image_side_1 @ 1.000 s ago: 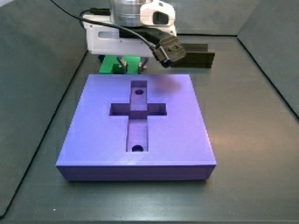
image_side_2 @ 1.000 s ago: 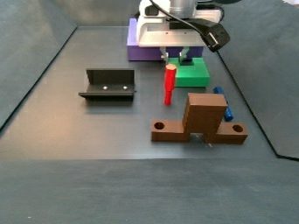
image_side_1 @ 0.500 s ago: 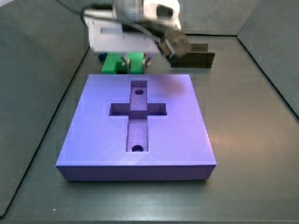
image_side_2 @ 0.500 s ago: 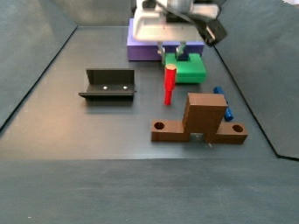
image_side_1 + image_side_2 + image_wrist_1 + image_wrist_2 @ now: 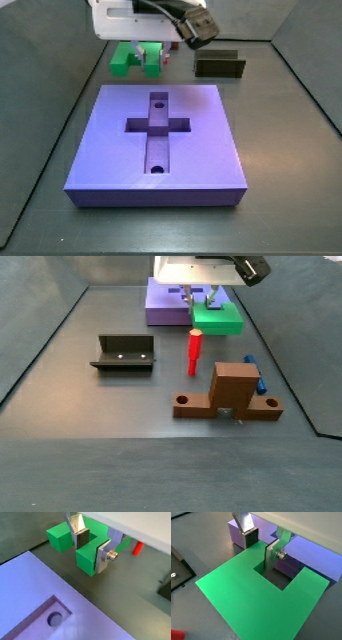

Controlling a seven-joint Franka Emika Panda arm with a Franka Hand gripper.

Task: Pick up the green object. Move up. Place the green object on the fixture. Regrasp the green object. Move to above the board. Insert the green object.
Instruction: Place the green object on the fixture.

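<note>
The gripper is shut on one prong of the green object, a bright green U-shaped block. One finger stands in its notch and the other against the prong's outer side, as both wrist views show. In both side views the gripper holds the green object off the floor, just off one end of the board. The board is a lavender slab with a cross recess and two round holes. The fixture, a dark open box, stands apart on the floor.
A thin red post stands upright near the green object. A brown upright block on a base plate stands beyond it. Dark walls enclose the grey floor. The board lies under the block's edge in a wrist view.
The gripper has risen with the green object in it, lifting it off the floor. The board, fixture, red post and brown block have not moved.
</note>
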